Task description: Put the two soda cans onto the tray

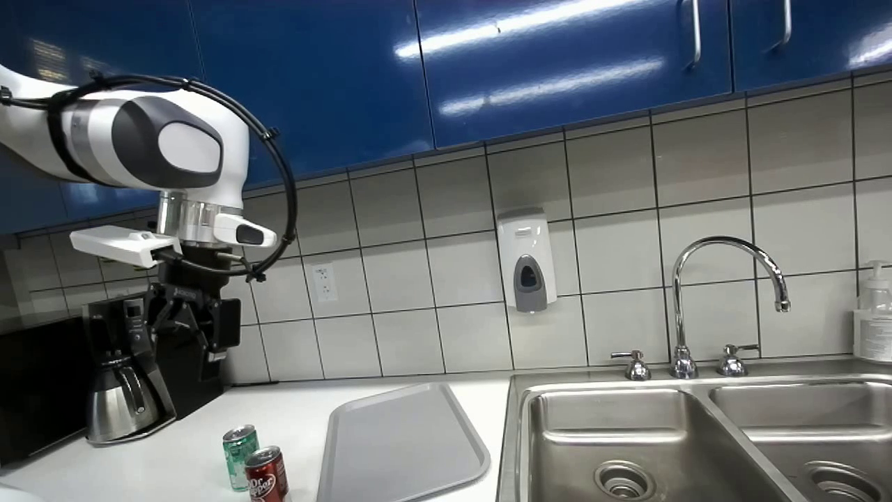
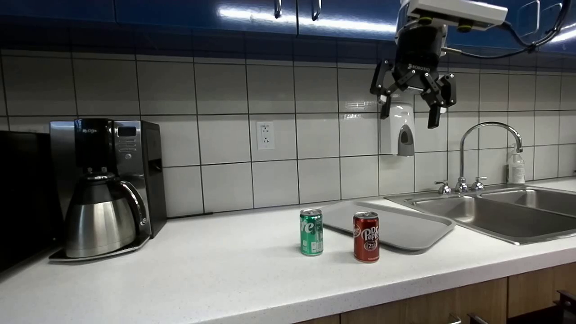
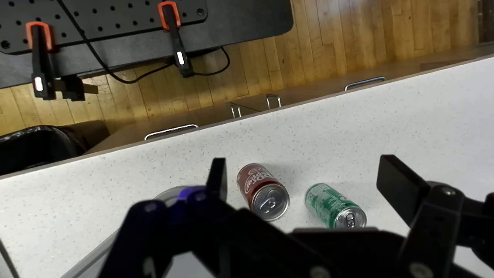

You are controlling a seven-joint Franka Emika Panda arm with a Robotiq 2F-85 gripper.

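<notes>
Both soda cans stand upright on the white counter, apart from each other. The green can (image 2: 311,234) is left of the red can (image 2: 366,238) in an exterior view, and both have silvery tops. Behind them lies the flat grey tray (image 1: 404,446), with nothing on it; in the wrist view only part of its rim (image 3: 90,256) shows past the gripper. My gripper (image 2: 409,116) hangs high over the counter, well above the cans, fingers spread wide and nothing between them. Seen from the wrist, the red can (image 3: 256,179) and green can (image 3: 328,202) appear far below, within the gap.
A coffee maker with a steel pot (image 2: 101,225) stands at one end of the counter. Beyond the tray is the steel double sink (image 1: 627,418) with a tall faucet (image 1: 679,293). A soap dispenser (image 1: 527,261) and blue cabinets (image 1: 334,84) are on the wall.
</notes>
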